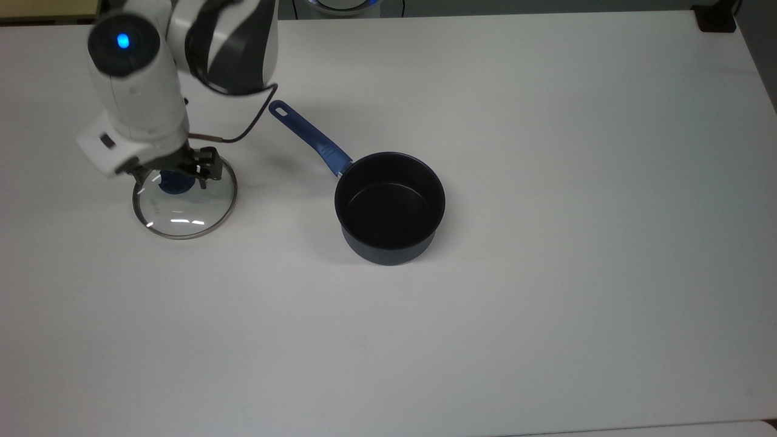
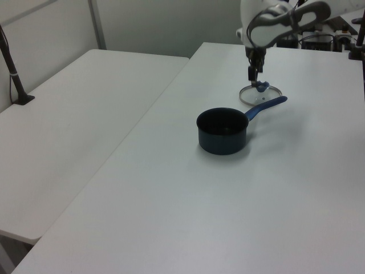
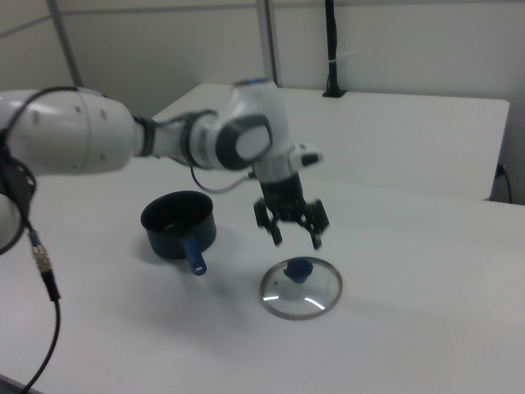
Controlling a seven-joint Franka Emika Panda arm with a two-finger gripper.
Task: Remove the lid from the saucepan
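The lid (image 3: pixel 301 287) lies flat on the white table (image 1: pixel 546 212), well apart from the uncovered saucepan (image 1: pixel 390 207) (handle angled toward the lid). The hand (image 3: pixel 295 240) hangs just above the blue knob (image 3: pixel 297 268), fingers spread, gripping nothing.

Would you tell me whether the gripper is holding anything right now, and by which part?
Nothing is held: the gripper hangs open above the lid, clear of its blue knob.

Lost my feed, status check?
Hand open above blue knob. Round glass lid flat on white table. Dark saucepan uncovered. Nothing obstructing.
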